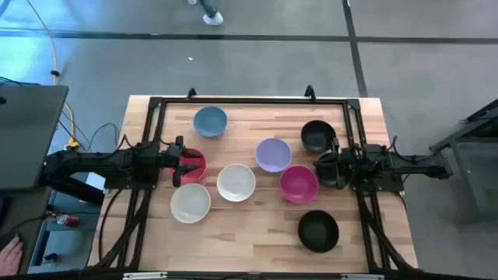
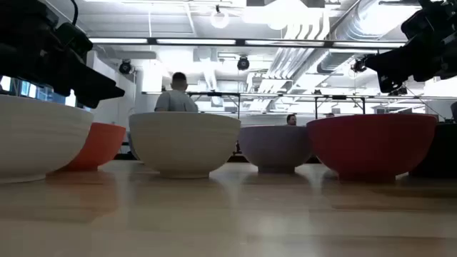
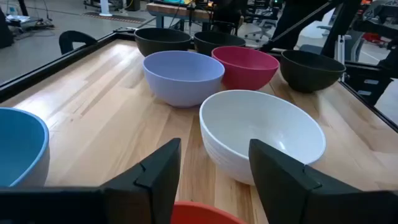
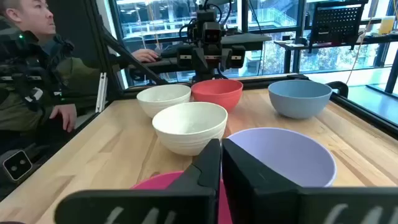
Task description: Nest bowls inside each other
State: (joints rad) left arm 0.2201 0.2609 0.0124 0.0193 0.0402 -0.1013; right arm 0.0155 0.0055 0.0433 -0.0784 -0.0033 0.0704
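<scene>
No bowls nested; all lay apart. Left gripper spread over red bowl, 9 o'clock; right gripper clenched, empty, 3 o'clock.

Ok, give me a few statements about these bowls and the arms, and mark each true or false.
1. The left end effector is open above the red bowl. True.
2. Another bowl is nested inside the lavender bowl. False: it is empty.
3. The right end effector is shut. True.
4. The magenta bowl stands right beside the blue bowl. False: they are well apart, with the lavender bowl between them.
</scene>
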